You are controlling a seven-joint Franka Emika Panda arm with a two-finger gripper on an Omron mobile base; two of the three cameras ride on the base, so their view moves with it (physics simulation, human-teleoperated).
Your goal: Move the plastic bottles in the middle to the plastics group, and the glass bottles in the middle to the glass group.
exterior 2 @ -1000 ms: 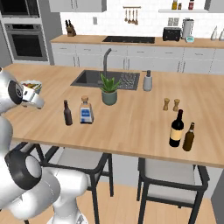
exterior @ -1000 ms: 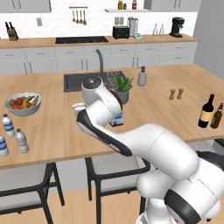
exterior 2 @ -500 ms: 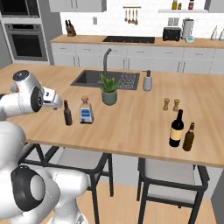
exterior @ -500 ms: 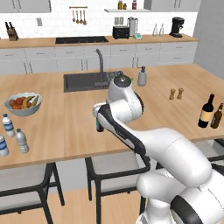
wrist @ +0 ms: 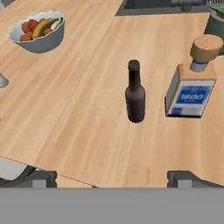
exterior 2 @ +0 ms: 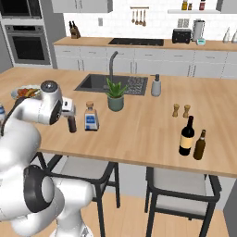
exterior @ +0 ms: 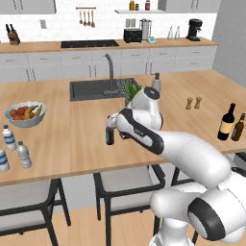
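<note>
Left base view first: the small dark glass bottle (exterior: 110,135) stands upright on the wooden counter (exterior: 67,125), on the near side of the sink (exterior: 93,89). The arm bends over it and the gripper (exterior: 114,128) sits right at the bottle, though from here I can't tell if anything touches. Far left of the sink, near the counter's front edge, are the blue-label water bottles (exterior: 8,138) plus a plainer clear one (exterior: 23,154), with the fruit bowl (exterior: 25,113) just behind them. Far right of the sink stand the tall wine bottle (exterior: 227,122) and the brown bottle (exterior: 238,127), side by side, and the salt and pepper shakers (exterior: 193,103) sit behind them.

Right base view: the dark bottle (exterior 2: 71,123) is in front of the sink (exterior 2: 111,83), with a square clear bottle with a blue label and cork top (exterior 2: 90,116) just to its right. The potted plant (exterior 2: 115,95) sits at the sink's front edge. The gripper (exterior 2: 68,107) is right in front of the dark bottle's top.

Hand view: the dark bottle (wrist: 134,93) stands centered and upright, the cork-topped one (wrist: 194,84) close beside it without touching. The two fingertips (wrist: 41,178) sit spread as wide as they go at the bottom, well short of the bottle, holding nothing.
</note>
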